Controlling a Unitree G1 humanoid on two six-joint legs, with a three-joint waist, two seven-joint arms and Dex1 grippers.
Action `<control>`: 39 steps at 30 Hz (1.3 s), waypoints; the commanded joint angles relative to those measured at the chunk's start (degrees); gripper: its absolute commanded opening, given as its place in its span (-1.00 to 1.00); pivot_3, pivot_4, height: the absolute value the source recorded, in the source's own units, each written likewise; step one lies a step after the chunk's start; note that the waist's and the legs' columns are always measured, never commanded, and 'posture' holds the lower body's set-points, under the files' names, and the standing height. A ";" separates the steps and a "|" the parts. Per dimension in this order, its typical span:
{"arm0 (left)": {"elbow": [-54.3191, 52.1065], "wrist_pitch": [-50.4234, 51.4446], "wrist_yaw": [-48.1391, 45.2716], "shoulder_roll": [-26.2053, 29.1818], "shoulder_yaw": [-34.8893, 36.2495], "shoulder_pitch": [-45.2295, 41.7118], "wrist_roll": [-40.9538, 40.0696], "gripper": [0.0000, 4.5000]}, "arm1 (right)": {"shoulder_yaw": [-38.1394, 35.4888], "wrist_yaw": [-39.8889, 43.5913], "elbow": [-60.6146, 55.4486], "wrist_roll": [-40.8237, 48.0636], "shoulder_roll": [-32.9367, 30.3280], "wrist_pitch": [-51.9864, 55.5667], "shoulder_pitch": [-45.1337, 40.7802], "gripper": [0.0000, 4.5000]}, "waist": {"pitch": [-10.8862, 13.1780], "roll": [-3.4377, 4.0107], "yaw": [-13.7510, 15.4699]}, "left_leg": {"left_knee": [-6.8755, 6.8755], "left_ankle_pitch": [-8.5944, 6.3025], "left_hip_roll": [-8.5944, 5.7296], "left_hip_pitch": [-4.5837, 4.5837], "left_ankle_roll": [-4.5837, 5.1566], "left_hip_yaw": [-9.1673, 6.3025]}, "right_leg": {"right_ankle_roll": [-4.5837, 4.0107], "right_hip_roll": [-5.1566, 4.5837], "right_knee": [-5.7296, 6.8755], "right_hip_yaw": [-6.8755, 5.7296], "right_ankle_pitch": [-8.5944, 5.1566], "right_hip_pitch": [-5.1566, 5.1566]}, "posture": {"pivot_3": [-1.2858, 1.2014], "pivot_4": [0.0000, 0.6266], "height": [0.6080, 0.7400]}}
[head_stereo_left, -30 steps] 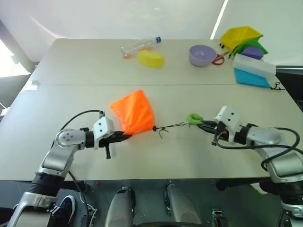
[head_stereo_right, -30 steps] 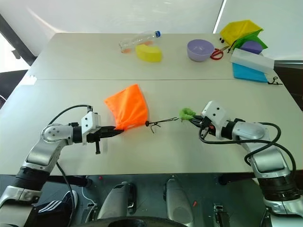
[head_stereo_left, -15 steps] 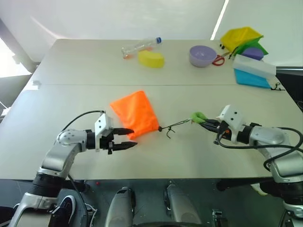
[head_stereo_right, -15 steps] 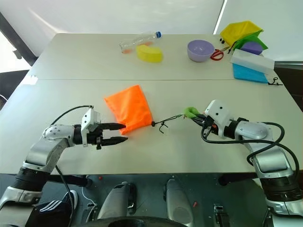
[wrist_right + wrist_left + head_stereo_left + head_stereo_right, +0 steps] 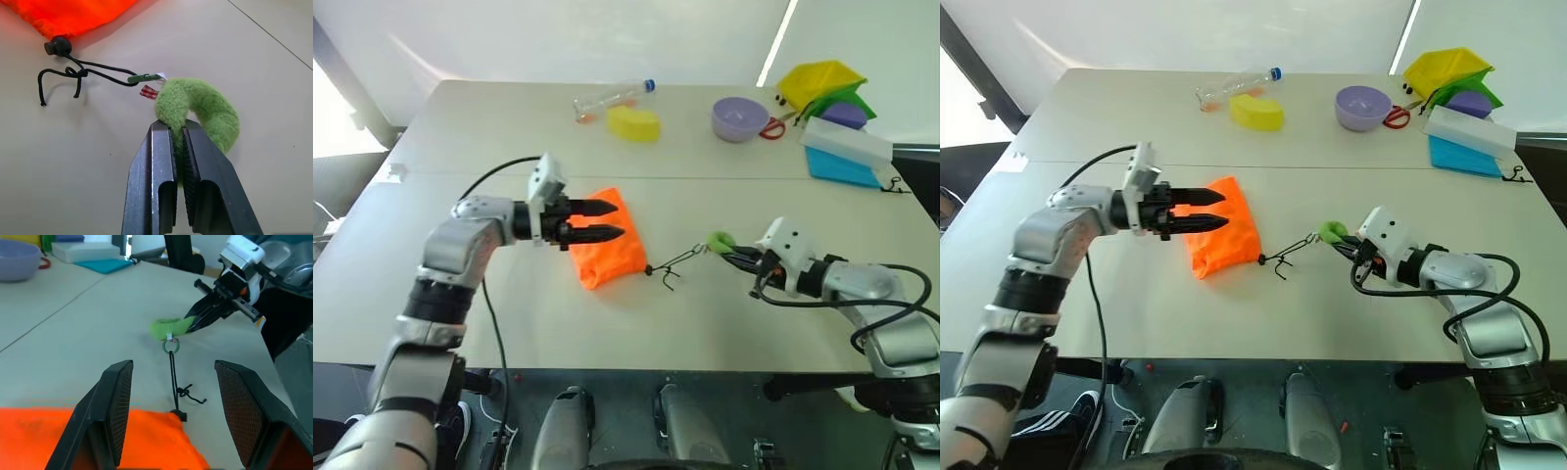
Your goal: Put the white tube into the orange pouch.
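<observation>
**Left arm lets go of the orange pouch and lifts above it**

Since a second ago, the left gripper has released the corner of the orange pouch, spread its two fingers and risen to hover over the pouch's upper edge, pointing toward the robot's right. The pouch has slumped into a narrower heap on the table.

The right gripper has kept its place, its fingers pinched shut on a fuzzy green loop. That loop hangs from a small green ring at the end of the pouch's black cord.

The pouch lies just below the left gripper, its long axis running from the far left toward the near right, cord end pointing at the right gripper. The left arm is much the nearer to the pouch body; the right arm is joined to it by the cord.

The white tube cannot be picked out for certain; whether or not it is inside the pouch cannot be told.

Count: one orange pouch, one cord, one ring, one green loop, two grippers.
</observation>
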 commanded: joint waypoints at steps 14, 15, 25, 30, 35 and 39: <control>28.37 -20.91 -10.63 -10.99 -17.38 -16.07 23.99 0.25 | 0.04 -3.24 -2.08 -1.65 1.58 -0.73 -0.30 -1.00 | 0.01 0.00 -0.07 | -0.01 0.00 0.00 -0.13 0.01 -0.06 | 0.01 0.06 -0.03 0.06 -0.03 -0.07 | 0.03 -0.52 1.00; 28.62 -20.36 -11.53 -11.11 -17.69 -16.09 24.75 0.25 | 0.04 -3.37 -2.32 -1.65 1.62 -0.69 -0.12 -1.00 | 0.01 -0.01 -0.06 | -0.01 0.00 0.00 -0.16 0.00 -0.07 | 0.01 0.05 -0.05 0.05 -0.03 -0.09 | 0.03 -0.52 1.00; 27.84 -16.95 -11.82 -12.83 -16.40 -15.44 26.68 0.25 | 0.27 -4.25 -3.16 -1.95 2.03 -0.85 0.25 -1.00 | 0.01 0.00 -0.11 | 0.00 0.00 0.00 -0.31 0.01 -0.13 | 0.04 0.08 -0.01 0.03 -0.03 -0.22 | 0.03 -0.52 1.00; 27.64 -22.87 -11.38 -11.90 -17.09 -14.94 29.00 0.25 | 0.19 -4.18 -3.31 -2.08 2.07 -0.88 0.21 -1.00 | 0.01 0.00 -0.10 | 0.00 0.00 0.00 -0.31 0.01 -0.14 | 0.04 0.08 0.00 0.03 -0.03 -0.22 | 0.03 -0.52 1.00; 29.56 -26.69 -12.36 -11.58 -16.99 -14.85 30.32 0.25 | 0.13 -4.22 -3.48 -2.13 2.02 -0.82 0.26 -1.00 | 0.01 0.00 -0.05 | 0.00 0.00 0.00 -0.31 0.01 -0.13 | 0.04 0.08 0.00 0.03 -0.03 -0.22 | 0.03 -0.52 1.00; 30.28 -27.03 -11.68 -12.52 -16.02 -14.63 30.04 -0.12 | 0.14 -4.29 -3.54 -2.27 1.96 -0.79 0.12 -1.00 | 0.01 0.00 -0.06 | 0.01 0.00 0.00 -0.30 0.01 -0.13 | 0.04 0.08 0.00 0.03 -0.03 -0.21 | 0.03 -0.52 1.00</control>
